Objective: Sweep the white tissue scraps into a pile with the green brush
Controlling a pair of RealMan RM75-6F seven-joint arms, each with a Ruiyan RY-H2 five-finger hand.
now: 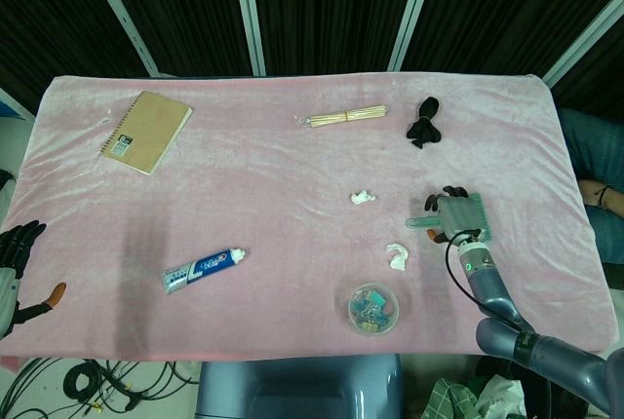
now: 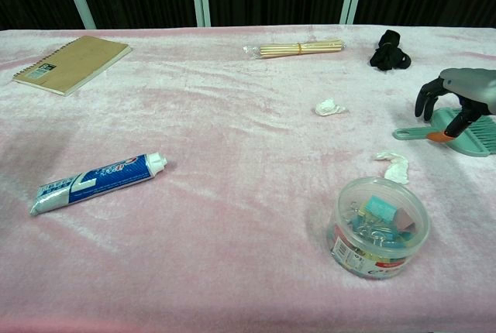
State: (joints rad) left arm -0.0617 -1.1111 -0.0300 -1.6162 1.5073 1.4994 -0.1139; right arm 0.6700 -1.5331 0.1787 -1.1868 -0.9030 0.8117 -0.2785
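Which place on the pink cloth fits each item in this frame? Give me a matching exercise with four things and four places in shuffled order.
Things:
1. tan spiral-bound notebook
2. blue-and-white toothpaste tube
3. round clear plastic tub of binder clips
4. green plastic brush

Places:
A. front edge, right of centre
B. under the right hand
C. far left corner
D. front left of centre

Pairs: 1-C, 2-D, 3-A, 4-B

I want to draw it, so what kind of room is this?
Probably a robot test lab, not a home: a table under a pink cloth, dark curtain panels behind, loose cables on the floor.
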